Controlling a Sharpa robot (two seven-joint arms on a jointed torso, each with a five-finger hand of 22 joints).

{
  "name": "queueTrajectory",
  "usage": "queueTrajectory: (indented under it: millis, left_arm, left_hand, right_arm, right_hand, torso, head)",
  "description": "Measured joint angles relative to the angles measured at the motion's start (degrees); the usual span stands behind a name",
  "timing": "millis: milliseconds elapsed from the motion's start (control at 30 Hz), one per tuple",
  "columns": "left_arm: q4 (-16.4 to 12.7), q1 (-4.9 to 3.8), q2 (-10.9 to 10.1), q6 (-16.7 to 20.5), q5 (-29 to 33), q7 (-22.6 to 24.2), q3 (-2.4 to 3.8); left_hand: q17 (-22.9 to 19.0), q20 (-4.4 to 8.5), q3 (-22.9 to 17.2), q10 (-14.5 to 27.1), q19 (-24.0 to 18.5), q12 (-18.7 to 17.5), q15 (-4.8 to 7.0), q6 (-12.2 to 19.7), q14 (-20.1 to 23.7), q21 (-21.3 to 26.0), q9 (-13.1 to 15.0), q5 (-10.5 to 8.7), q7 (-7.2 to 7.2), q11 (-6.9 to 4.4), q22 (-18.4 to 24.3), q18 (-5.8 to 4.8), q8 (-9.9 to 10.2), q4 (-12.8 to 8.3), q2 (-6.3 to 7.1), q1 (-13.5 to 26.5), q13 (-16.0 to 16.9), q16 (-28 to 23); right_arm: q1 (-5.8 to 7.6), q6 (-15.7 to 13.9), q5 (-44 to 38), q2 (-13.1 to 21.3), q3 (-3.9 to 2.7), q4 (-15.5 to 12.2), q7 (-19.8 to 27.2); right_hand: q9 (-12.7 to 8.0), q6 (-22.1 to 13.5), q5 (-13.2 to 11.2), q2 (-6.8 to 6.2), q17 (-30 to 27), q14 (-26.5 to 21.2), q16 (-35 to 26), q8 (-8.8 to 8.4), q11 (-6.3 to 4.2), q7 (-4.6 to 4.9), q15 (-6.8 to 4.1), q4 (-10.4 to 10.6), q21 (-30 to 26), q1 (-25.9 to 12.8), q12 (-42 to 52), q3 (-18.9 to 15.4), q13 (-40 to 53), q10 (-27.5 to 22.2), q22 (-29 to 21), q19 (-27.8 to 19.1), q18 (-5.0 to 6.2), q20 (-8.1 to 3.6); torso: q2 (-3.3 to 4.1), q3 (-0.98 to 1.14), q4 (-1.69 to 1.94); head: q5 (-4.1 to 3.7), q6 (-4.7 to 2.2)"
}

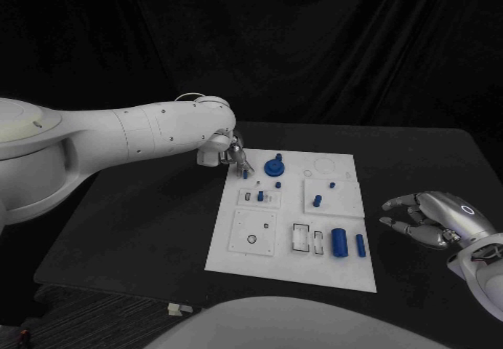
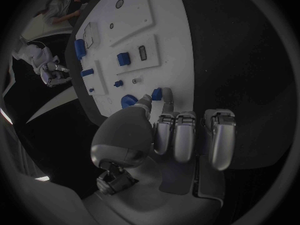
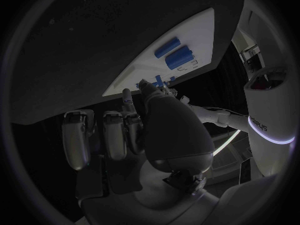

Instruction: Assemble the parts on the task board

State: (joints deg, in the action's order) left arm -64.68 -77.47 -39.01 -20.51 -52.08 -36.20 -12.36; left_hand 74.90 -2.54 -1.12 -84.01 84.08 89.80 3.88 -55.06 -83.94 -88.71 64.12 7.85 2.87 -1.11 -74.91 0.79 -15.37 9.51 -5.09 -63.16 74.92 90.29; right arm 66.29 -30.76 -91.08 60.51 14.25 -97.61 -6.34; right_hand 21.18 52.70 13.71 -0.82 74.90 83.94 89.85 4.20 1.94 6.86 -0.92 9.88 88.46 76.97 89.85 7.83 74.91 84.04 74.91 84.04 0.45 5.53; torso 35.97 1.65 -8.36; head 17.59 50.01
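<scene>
Here, the left hand [image 1: 229, 151] is over the far left corner of the task board [image 1: 236, 258], fingertips pointing down. Its thumb and a finger are open around a small blue peg [image 1: 246, 173], not yet pinching it; the left wrist view shows the same peg [image 2: 157, 93] between the open fingertips [image 2: 167, 96], still standing on the white board. Other fingers curled alongside, out of the way. Judgement: a fingertip pinch leaves the peg's lower end free, which suits dropping it into a hole.

Board lies mid-table [image 1: 137, 218], long side running away from the robot. On it:
- round blue knob [image 1: 275, 167], just beside that peg, far end
- small blue pieces on the raised square plates [image 1: 318, 198] in the middle
- large blue cylinder [image 1: 339, 242] and slimmer blue rod [image 1: 360, 245] lying flat side by side at the near right, next to open rectangular slots [image 1: 302, 238]. Probably staged there for the right arm's reach.
- near left plate with a small ring-shaped hole [image 1: 251, 239]

Right hand [image 1: 435, 219] hovers off the board's right edge, over bare table, fingers apart and loosely bent, holding nothing. Reads as waiting clear so the left arm has room.

Step in hand looks like picking up this peg; most parts appear yet to be placed.
</scene>
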Motion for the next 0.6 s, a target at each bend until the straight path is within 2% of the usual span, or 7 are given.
queueTrajectory:
  millis: [300,400,467,533,600]
  left_arm:
    - [0.03,0.03,0.11,-0.24,-0.02,0.69,0.00]
    - [0.03,0.04,0.13,-0.29,-0.02,0.89,0.00]
    - [0.03,0.05,0.13,-0.32,-0.02,0.99,0.00]
    - [0.04,0.06,0.13,-0.34,-0.03,1.11,0.00]
    - [0.04,0.06,0.13,-0.35,-0.03,1.23,0.00]
  left_hand:
    - [0.00,0.00,-2.01,0.00,0.00,0.00,0.00,0.00,0.00,0.00,-0.45,4.26,0.00,0.00,0.00,0.00,0.00,-2.59,-0.01,-2.72,0.00,0.00]
    - [0.00,0.00,-3.20,0.00,0.00,0.00,0.00,-0.16,0.00,0.00,-0.89,4.57,-0.16,0.00,0.00,0.01,0.09,-3.77,-0.08,-3.86,0.00,0.00]
    - [0.00,0.00,-4.50,0.00,0.00,0.00,0.00,-0.32,0.00,0.00,-1.38,6.19,-0.31,0.00,0.00,0.00,0.51,-4.80,0.21,-4.35,0.00,0.00]
    - [0.00,0.00,-6.78,0.00,0.00,0.00,0.00,-0.34,0.00,0.00,-1.94,9.36,-0.32,0.00,0.00,0.00,0.96,-6.03,0.87,-5.01,0.00,0.00]
    - [0.00,0.00,-10.01,0.00,0.00,0.00,0.00,-0.57,0.00,0.00,-2.50,10.80,-0.27,0.00,0.00,0.00,1.36,-7.59,1.39,-5.52,0.00,0.00]
  right_arm:
    - [0.00,0.01,0.00,-0.07,0.00,0.08,0.00]
    - [0.00,0.02,0.01,-0.12,0.00,0.11,-0.01]
    - [0.00,0.02,0.01,-0.16,0.00,0.14,-0.01]
    - [0.00,0.02,0.01,-0.18,0.00,0.17,-0.01]
    - [0.00,0.02,0.01,-0.20,0.00,0.19,-0.02]
  right_hand:
    - [0.00,0.00,0.00,0.00,0.00,0.00,0.00,0.00,0.00,0.00,0.00,0.00,0.00,0.00,0.00,0.00,0.00,0.00,0.00,0.00,0.00,0.00]
    - [0.00,0.00,0.00,0.00,0.00,0.00,0.00,0.00,0.00,0.00,0.00,0.00,0.00,0.00,0.00,0.00,0.00,0.00,0.00,0.00,0.00,0.00]
    - [0.00,0.00,0.00,0.00,0.00,0.00,0.00,0.00,0.00,0.00,0.00,0.00,0.00,0.00,0.00,0.00,0.00,0.00,0.00,0.00,0.00,0.00]
    - [0.00,0.00,0.00,0.00,0.00,0.00,0.00,0.00,0.00,0.00,0.00,0.00,0.00,0.00,0.00,0.00,0.00,0.00,-0.01,0.00,0.00,0.00]
    - [0.00,0.00,0.20,0.00,0.00,0.00,0.00,0.00,0.00,0.00,0.00,0.00,0.00,0.00,0.00,0.00,0.00,0.00,0.02,0.00,0.00,0.00]
  torso:
    - [-0.01,0.02,0.00]
    - [-0.01,0.02,0.02]
    - [-0.01,0.02,0.03]
    - [-0.01,0.02,0.03]
    - [-0.03,0.02,0.03]
  head:
    - [0.06,0.00]
    - [0.07,0.00]
    - [0.07,0.00]
    - [0.08,0.00]
    - [0.10,0.00]
